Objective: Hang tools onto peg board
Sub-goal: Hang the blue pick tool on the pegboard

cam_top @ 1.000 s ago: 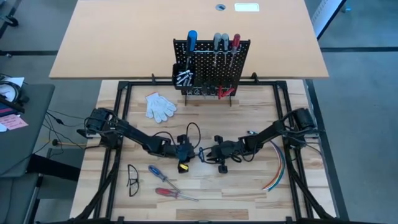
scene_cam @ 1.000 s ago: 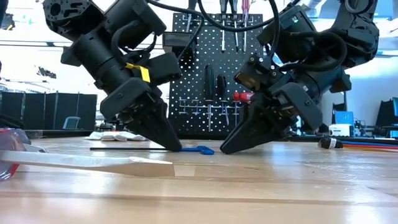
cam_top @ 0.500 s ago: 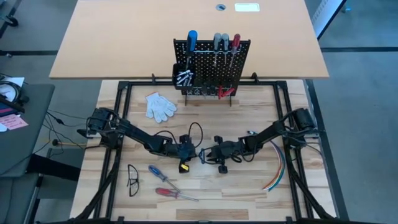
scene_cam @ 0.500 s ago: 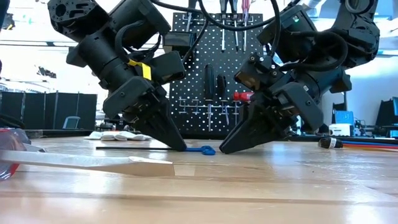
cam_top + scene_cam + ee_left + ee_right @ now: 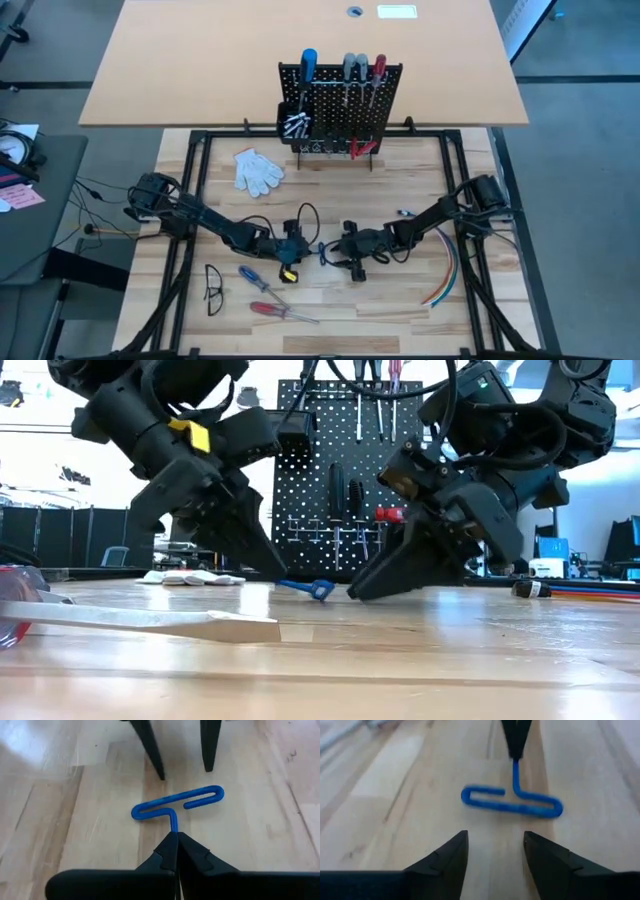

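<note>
The blue T-handle key [image 5: 177, 802] is at mid-table between my two grippers. My left gripper [image 5: 176, 839] is shut on its shaft. My right gripper [image 5: 495, 845] is open just right of the handle [image 5: 512, 802], touching nothing. In the low view the key [image 5: 305, 587] slants down from my left gripper [image 5: 280, 572] toward my right gripper [image 5: 355, 592]. The peg board [image 5: 340, 105] stands upright at the table's far edge with several tools hung on it. A blue-handled screwdriver [image 5: 257, 279] and a red-handled one [image 5: 275, 311] lie flat near the front left. My left gripper pinches the key's long shaft [image 5: 173, 824] between its two fingertips, just behind the handle loop. The fingers slant down from the table's left and lie along the shaft. The key tilts with its handle end [image 5: 322, 592] lowest; whether that end touches the table I cannot tell.
A white glove [image 5: 258, 170] lies in front of the peg board at the left. Dark-framed glasses [image 5: 214, 288] lie at the front left. A bundle of coloured cables [image 5: 447, 270] runs along the right side. Bare wood lies between the grippers and the peg board.
My left gripper has risen with the key's shaft in its tips, so the key, which lay flat, now slants with its shaft end raised. My right gripper has opened and stands off the handle.
</note>
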Robot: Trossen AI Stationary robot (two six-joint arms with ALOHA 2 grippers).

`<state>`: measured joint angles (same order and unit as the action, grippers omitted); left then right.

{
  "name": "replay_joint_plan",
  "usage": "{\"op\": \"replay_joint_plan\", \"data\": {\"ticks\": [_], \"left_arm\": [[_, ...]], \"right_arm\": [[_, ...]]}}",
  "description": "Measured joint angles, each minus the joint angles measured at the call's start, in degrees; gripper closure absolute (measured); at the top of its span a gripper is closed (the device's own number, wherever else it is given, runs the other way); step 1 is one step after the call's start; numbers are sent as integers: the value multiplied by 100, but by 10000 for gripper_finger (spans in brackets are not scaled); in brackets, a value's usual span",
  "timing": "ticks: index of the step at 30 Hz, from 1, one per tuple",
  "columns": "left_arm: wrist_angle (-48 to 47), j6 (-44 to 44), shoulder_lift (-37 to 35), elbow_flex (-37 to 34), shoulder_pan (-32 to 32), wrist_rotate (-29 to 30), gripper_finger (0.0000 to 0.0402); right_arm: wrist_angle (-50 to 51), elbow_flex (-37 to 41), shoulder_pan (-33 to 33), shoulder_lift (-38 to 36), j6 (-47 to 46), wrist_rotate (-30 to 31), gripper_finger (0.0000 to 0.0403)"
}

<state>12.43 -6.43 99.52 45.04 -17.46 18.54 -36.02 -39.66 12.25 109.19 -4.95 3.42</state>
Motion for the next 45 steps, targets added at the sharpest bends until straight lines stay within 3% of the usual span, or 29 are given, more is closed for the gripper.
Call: {"op": "replay_joint_plan", "data": {"ticks": [9, 15, 23, 27, 32, 37, 41, 45], "left_arm": [[217, 119, -17, 9, -85, 202, 400], [45, -243, -11, 13, -86, -149, 400], [49, -323, 0, -201, 55, -156, 324], [107, -315, 188, -229, 180, -217, 309], [447, -30, 533, -219, 258, -643, 323], [465, -13, 610, -208, 254, -665, 368], [364, -95, 406, -165, 241, -165, 398], [254, -216, -45, -138, 192, -31, 389]], "right_arm": [[-295, -31, 22, 0, 236, 2, 208], [-347, -31, 26, 0, 238, 4, 205], [-346, -33, 52, 0, 238, 7, 204], [-345, -35, 52, 0, 236, 7, 207], [-341, -35, 50, 0, 238, 8, 207], [-334, -35, 50, -2, 238, 7, 207], [-329, -35, 50, -2, 238, 7, 207], [-340, -35, 21, -4, 241, 7, 207]]}}
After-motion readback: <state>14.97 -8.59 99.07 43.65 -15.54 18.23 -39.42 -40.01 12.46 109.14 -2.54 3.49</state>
